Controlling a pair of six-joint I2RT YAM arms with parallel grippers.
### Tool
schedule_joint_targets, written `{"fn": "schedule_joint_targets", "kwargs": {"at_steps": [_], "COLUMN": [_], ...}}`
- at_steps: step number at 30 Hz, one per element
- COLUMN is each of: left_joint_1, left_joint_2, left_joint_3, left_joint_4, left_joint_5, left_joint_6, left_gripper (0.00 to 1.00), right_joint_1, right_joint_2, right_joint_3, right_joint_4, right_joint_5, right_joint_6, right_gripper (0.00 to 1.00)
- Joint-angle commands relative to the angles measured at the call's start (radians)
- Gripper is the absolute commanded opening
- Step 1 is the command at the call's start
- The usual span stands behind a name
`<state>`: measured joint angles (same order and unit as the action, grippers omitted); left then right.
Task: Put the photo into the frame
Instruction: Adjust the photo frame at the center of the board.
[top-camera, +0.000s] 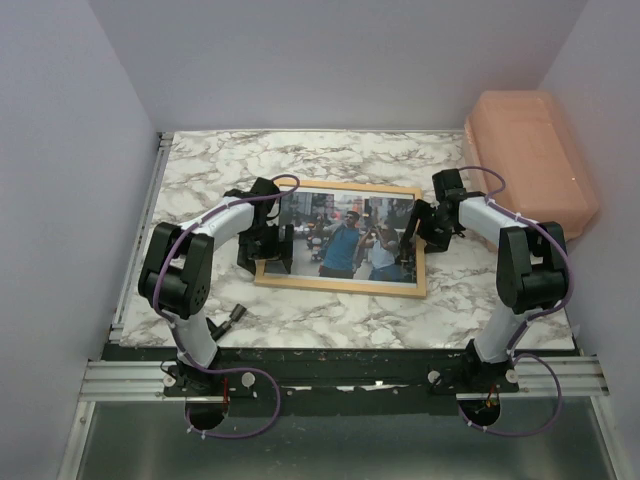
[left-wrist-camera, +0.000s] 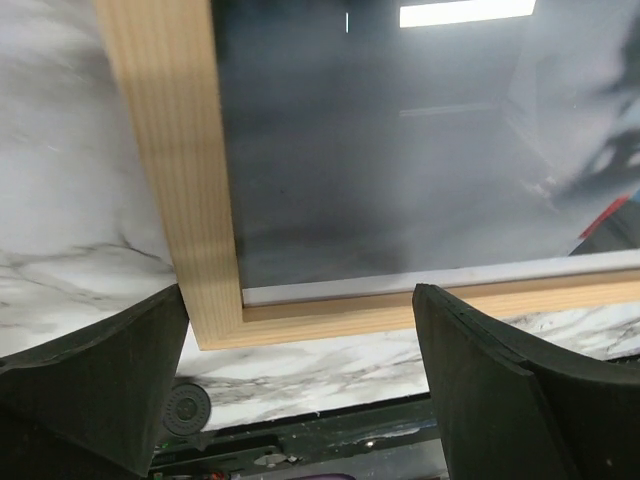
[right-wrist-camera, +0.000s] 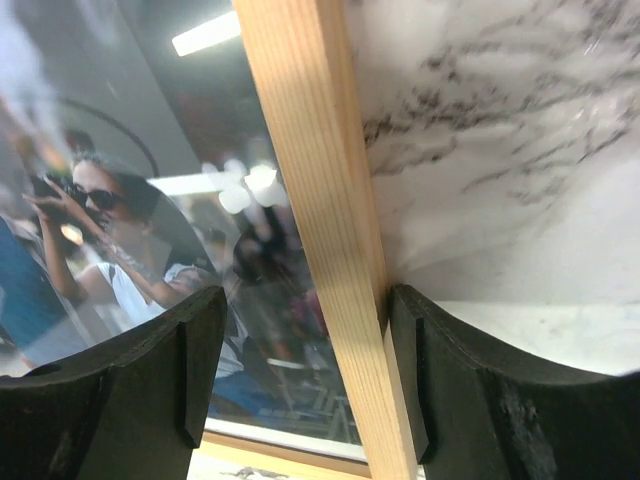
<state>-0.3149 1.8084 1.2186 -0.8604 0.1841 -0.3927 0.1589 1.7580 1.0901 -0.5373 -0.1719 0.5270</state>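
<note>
One frame lies flat at the middle of my marble table. One photo, a colour street scene of people, shows inside its wooden border. Two claws meet it. My left gripper gapes wide over the frame's 7 o'clock corner, holding nothing. My right gripper straddles the 3 o'clock rail, partly spread, with one finger against the wood, not clamped. One pink lidded bin sits at 2 o'clock, well apart.
</note>
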Motion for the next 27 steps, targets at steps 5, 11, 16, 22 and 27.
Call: {"fn": "schedule_joint_targets", "kwargs": {"at_steps": [5,11,16,22,27], "left_joint_1": [-0.102,-0.102,-0.102,-0.099,-0.092], "left_joint_2": [-0.108,-0.128,-0.122,-0.139,-0.184], "left_joint_3": [-0.169,-0.200,-0.153,-0.120,-0.102], "left_joint_4": [0.132,0.161,0.134,0.106,0.072], "left_joint_5": [0.154,0.113,0.080,0.023,-0.069], "left_joint_6": [-0.125,-0.141,-0.132,-0.125,-0.126], "left_gripper": [0.92,0.93,0.95,0.98,0.98], "right_joint_1": [-0.004,-0.004,-0.004,-0.004,-0.004], "right_joint_2": [0.077,0.055,0.025,0.006,-0.022], "right_joint_3": [0.101,0.051,0.020,-0.002,0.002], "right_joint_4": [-0.025,-0.012,-0.006,-0.017,-0.036], "right_joint_5": [-0.045,-0.045,-0.058,-0.050,0.001], "right_joint_6": [-0.023,-0.023,-0.014,-0.019,-0.019], "right_gripper": [0.72,0.72,0.73,0.73,0.75]}}
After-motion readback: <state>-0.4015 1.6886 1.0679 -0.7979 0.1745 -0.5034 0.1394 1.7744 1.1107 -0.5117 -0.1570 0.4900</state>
